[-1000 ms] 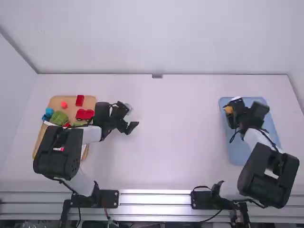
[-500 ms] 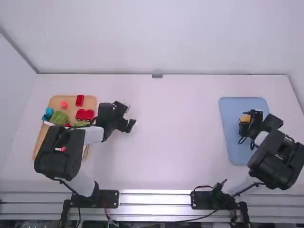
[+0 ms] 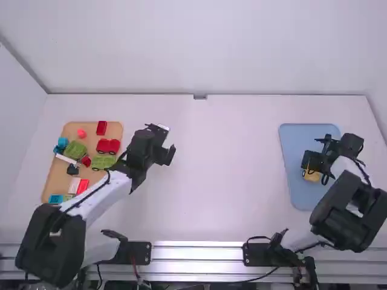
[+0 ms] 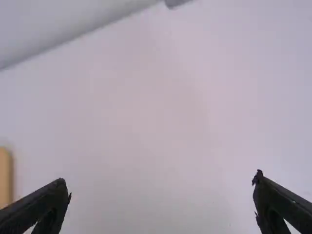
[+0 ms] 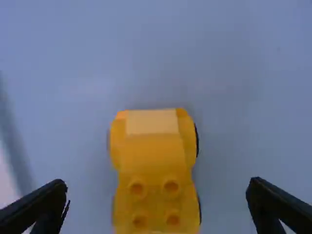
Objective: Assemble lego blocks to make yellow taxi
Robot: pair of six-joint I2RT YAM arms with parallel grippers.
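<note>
On the blue tray, nearer its left edge, the yellow car lines up with the gap between our wide-apart right fingers, long axis crosswise to their closing line.

A yellow toy-block car, its four studs facing up behind a paler flat panel, stands upright on dark wheels in the near half of a blue tray. Across the table, a tan tray carries loose pieces: a red block near the far edge, a wheeled red car, and two green pieces, with a blue piece near its outer edge.
</note>
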